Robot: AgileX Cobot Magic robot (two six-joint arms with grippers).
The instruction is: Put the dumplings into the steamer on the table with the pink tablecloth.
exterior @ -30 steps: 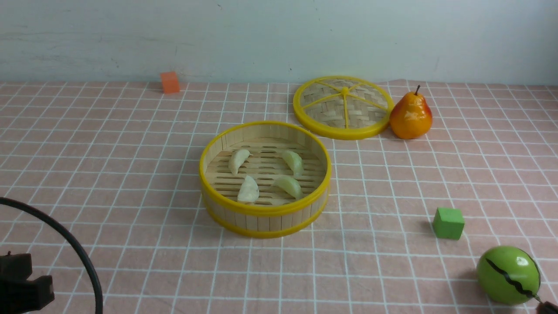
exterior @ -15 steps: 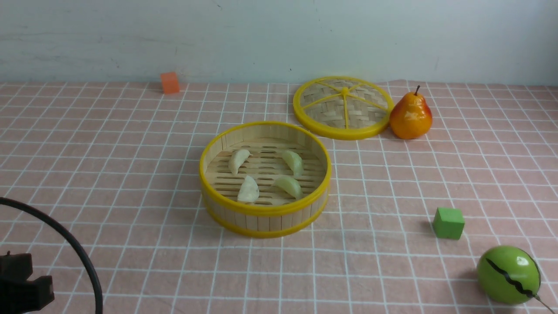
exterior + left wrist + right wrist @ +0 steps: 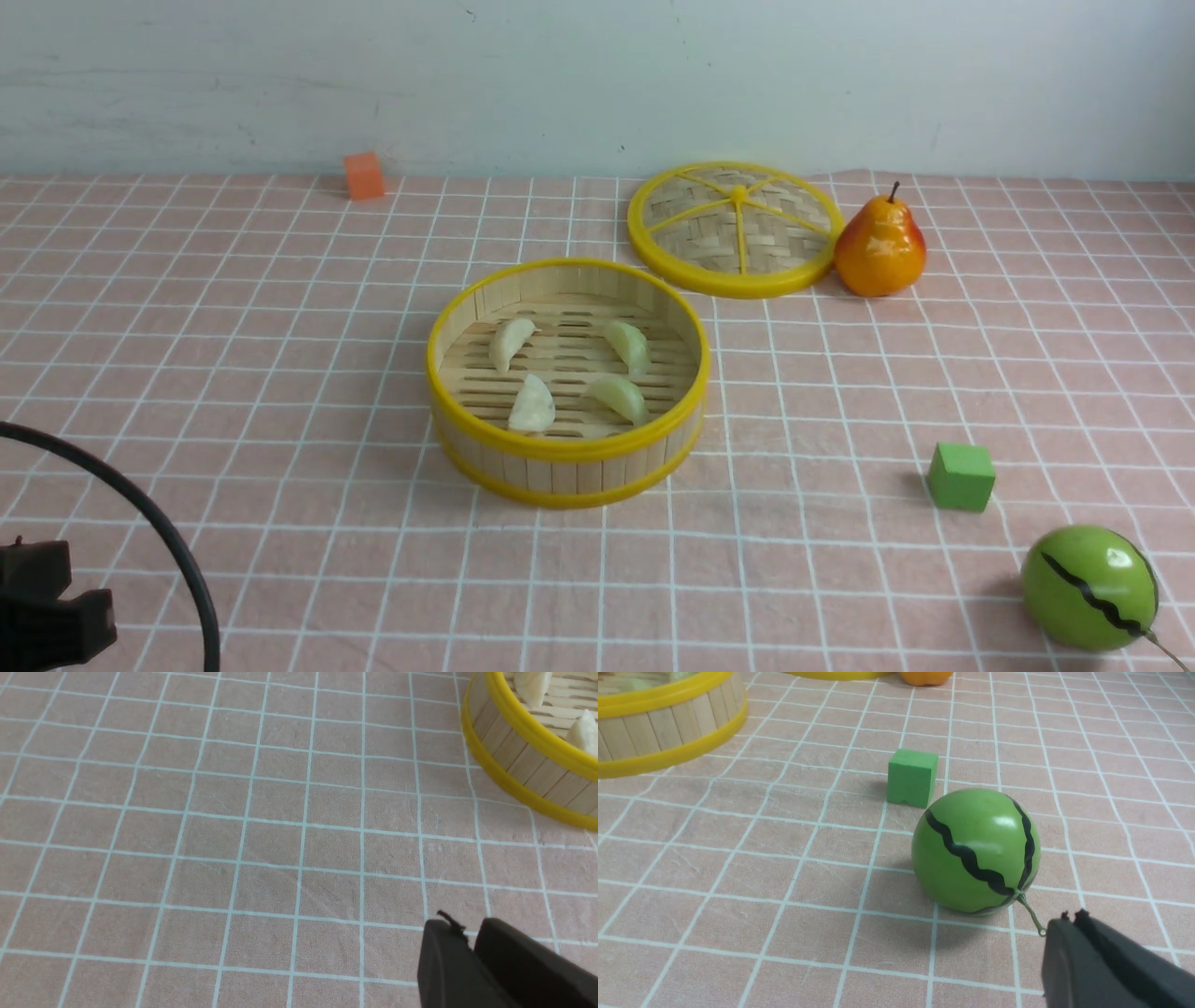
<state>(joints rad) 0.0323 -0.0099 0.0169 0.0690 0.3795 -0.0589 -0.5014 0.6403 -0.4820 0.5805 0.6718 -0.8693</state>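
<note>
dumplings (image 3: pixel 533 407): four, all inside the steamer
steamer (image 3: pixel 568 446): one, frame centre on the pink surface (image 3: pixel 280 373)
lid (image 3: pixel 735 229): one, upper right
cubes: one green (image 3: pixel 961 477), one orange (image 3: pixel 363 175)
left gripper (image 3: pixel 469 942): partly open, empty
right gripper (image 3: pixel 1073 926): closed, empty

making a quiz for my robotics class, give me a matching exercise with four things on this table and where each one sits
Things:
1. dumplings
2. pear
3. green cube
4. orange cube

Places:
A. far side of the table, near the wall
B. inside the steamer
C. touching the lid at its right edge
D. on the cloth, just beyond the toy watermelon

Pairs: 1-B, 2-C, 3-D, 4-A
</note>
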